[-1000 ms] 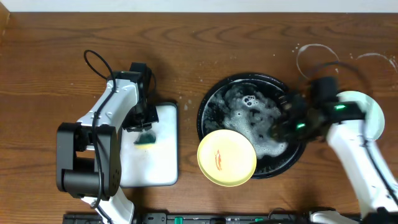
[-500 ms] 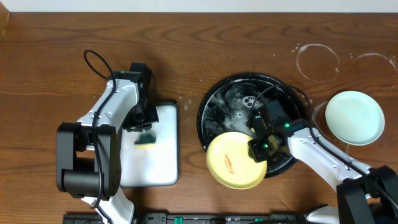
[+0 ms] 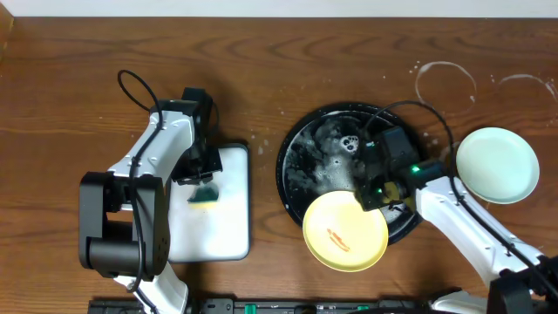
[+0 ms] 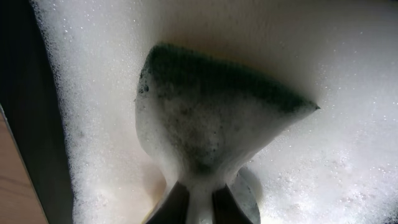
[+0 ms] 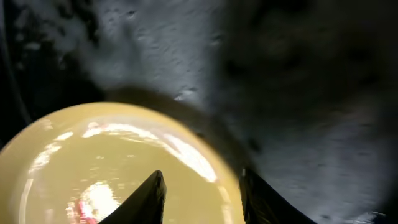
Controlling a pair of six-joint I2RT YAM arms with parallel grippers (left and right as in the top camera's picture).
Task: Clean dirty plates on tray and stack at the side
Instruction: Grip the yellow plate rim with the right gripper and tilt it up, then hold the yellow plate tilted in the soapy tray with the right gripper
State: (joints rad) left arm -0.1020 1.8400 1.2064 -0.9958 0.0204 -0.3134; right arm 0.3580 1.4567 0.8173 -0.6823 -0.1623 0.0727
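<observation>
The yellow plate (image 3: 345,232), with an orange-red smear (image 3: 340,237), lies half on the black tray (image 3: 301,153), overhanging the tray's rim toward the robot's edge of the table (image 3: 87,52). The right gripper (image 3: 377,197) has its jaws parted astride the plate's rim, 1 finger (image 5: 152,199) over its face and the other outside; whether they grip it I cannot tell. 1 mint-green plate (image 3: 497,164) sits on the table near its right edge, apart from the foamy tray. The left gripper (image 4: 199,198) has its jaws clenched on the soapy green sponge (image 4: 211,118) in the white tray (image 3: 222,235).
</observation>
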